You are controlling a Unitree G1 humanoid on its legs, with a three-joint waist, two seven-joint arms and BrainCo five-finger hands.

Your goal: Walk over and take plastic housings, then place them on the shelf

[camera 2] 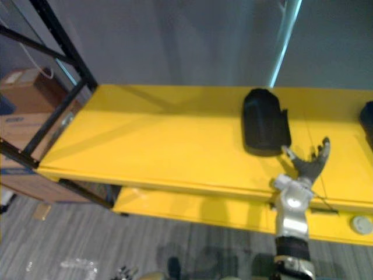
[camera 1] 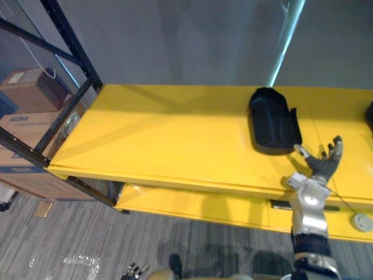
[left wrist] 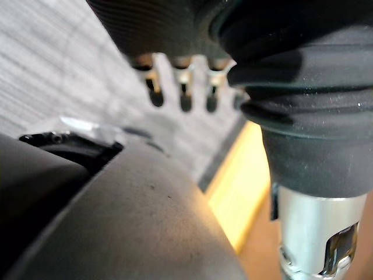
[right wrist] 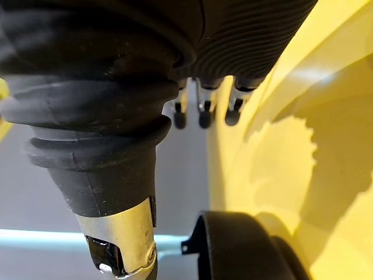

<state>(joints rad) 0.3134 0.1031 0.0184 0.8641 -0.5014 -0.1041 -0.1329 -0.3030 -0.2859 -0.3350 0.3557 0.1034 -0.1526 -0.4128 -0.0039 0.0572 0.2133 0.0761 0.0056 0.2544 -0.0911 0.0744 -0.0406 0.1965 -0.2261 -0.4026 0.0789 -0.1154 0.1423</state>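
Noted: black plastic housing (camera 1: pixel 273 121) lying toward right end of yellow metal shelf (camera 1: pixel 163 134), empty right hand (camera 1: pixel 323 162) splayed just beside it near front edge, left hand (camera 1: pixel 135 271) slack; risk of dragging housing forward on careless withdrawal.

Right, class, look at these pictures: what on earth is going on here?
A humanoid robot faces a yellow shelf. One black plastic housing lies on it. The robot's right hand is open beside the housing's near corner and holds nothing; whether they touch cannot be told. Its left hand hangs low over the grey floor, open and empty too.
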